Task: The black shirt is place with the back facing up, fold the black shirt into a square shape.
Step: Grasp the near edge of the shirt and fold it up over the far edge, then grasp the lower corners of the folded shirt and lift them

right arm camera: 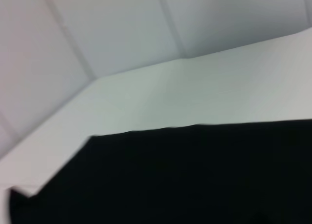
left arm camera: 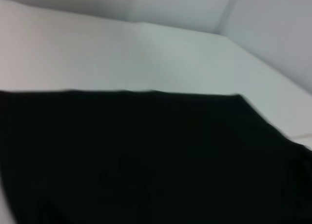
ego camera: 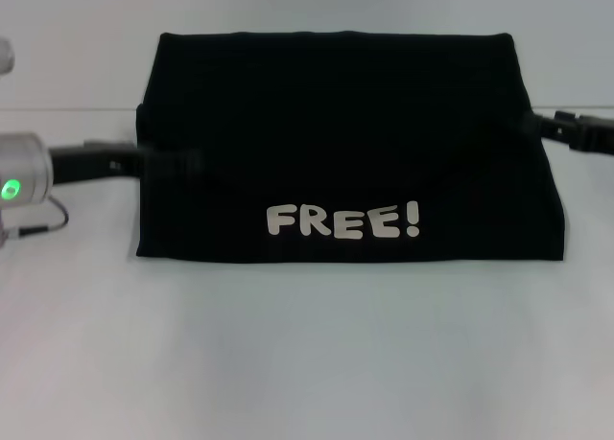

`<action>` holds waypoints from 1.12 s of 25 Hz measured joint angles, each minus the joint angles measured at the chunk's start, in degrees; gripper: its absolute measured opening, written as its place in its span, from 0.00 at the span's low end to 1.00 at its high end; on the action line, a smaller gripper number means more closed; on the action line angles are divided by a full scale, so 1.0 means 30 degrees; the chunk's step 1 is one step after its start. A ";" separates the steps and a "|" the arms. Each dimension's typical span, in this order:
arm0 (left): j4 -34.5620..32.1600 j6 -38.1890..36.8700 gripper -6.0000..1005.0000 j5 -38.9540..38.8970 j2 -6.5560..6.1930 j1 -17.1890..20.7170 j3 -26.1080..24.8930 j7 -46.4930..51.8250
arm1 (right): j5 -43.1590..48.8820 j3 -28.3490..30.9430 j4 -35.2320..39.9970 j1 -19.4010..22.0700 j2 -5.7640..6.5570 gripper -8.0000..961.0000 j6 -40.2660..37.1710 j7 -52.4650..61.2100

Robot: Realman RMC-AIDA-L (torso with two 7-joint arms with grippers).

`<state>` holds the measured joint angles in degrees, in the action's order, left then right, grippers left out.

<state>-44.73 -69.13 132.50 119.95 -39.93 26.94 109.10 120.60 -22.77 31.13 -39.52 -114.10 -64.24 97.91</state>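
The black shirt (ego camera: 336,133) lies across the middle of the white table, folded into a wide block, with off-white "FREE!" lettering (ego camera: 342,220) facing up near its front edge. My left gripper (ego camera: 171,161) reaches in at the shirt's left edge, about halfway back, and is open. At the right edge, slightly farther back, my right gripper (ego camera: 532,126) is also open. The black fingers merge with the black fabric. In each wrist view the black shirt (left arm camera: 146,160) (right arm camera: 195,180) fills the near part of the picture.
The white table (ego camera: 307,363) stretches out in front of the shirt and on both sides of it. A pale wall stands behind the table. A thin cable (ego camera: 38,224) hangs by my left arm.
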 joint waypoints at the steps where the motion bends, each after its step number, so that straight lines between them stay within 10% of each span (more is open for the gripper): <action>1: -0.0041 -0.0728 0.80 -0.0035 -0.0046 0.0234 -0.0032 0.0003 | -0.0092 0.0001 0.0014 0.0237 0.0002 0.72 -0.0591 -0.0232; 12: 0.0635 -0.0811 0.89 0.0857 0.0069 0.1414 0.0359 0.0268 | -0.0009 -0.0253 0.0270 0.1355 0.0551 0.72 -0.6291 -0.1197; 28: 0.1369 0.0963 0.85 0.1909 0.0243 0.1564 0.1453 0.0079 | -0.0124 -0.0207 0.0287 0.1216 0.0713 0.72 -0.6423 -0.0479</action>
<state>-40.62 -66.24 138.23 120.68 -35.24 31.30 109.33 120.23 -23.39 32.00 -35.87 -111.96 -83.51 96.47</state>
